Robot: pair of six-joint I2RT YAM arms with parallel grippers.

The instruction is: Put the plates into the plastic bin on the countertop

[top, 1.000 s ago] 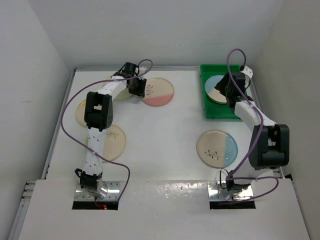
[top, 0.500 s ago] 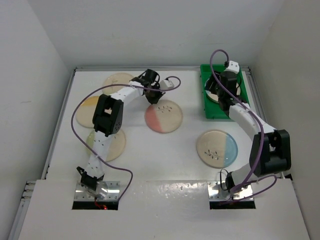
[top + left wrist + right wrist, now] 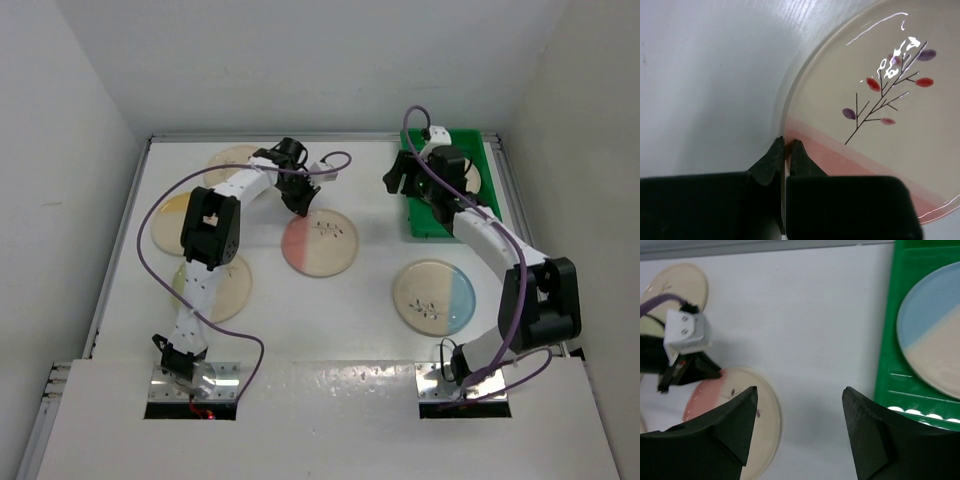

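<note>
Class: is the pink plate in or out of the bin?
Out: the pink plate is on or just above the countertop, left of the green bin.

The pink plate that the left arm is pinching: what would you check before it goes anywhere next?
1. The left gripper is shut on the rim of the pink plate: ok.
2. The pink plate is lifted off the countertop: cannot tell.
3. The right gripper is open and holding nothing: ok.
4. The way to the plastic bin is free: not ok. The right gripper hovers by the bin's left wall, roughly between it and the pink plate.
5. There is room in the bin beside the blue plate lying in it: cannot tell. The right arm hides much of it from above.
</note>
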